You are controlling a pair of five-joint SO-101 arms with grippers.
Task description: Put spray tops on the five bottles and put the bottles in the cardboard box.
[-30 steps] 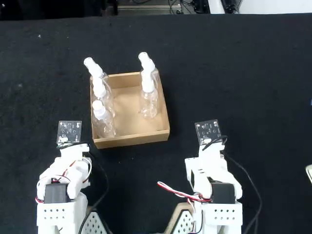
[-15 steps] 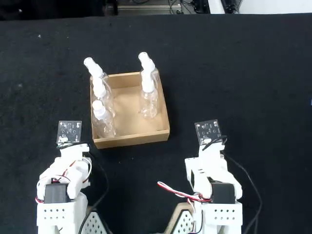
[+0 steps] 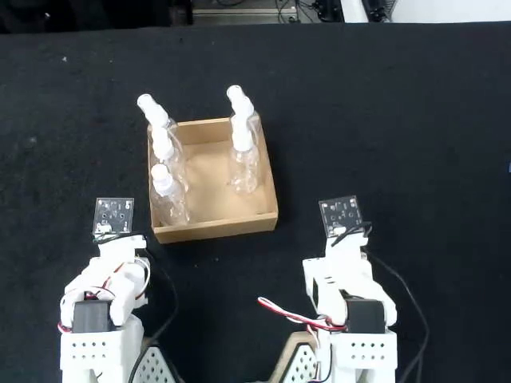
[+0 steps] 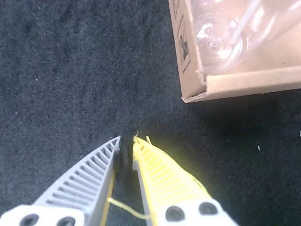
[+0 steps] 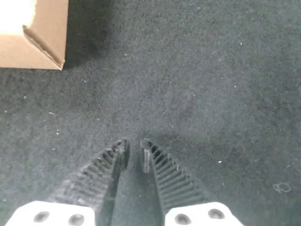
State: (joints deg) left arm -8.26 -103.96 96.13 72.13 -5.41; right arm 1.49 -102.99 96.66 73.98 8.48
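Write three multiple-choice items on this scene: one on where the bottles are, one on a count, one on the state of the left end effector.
1. Where do the bottles stand?
A) outside the box, beside it
B) inside the cardboard box
C) on their sides behind the box

2. How many bottles carry white spray tops?
A) two
B) three
C) five

3. What state is the left end effector in?
A) shut, holding nothing
B) shut on a bottle
C) wide open

Answers:
1 B: the high view shows them all upright within the box walls.
2 C: three tops line one side of the box and two the other.
3 A: in the left wrist view it is closed over the bare table.
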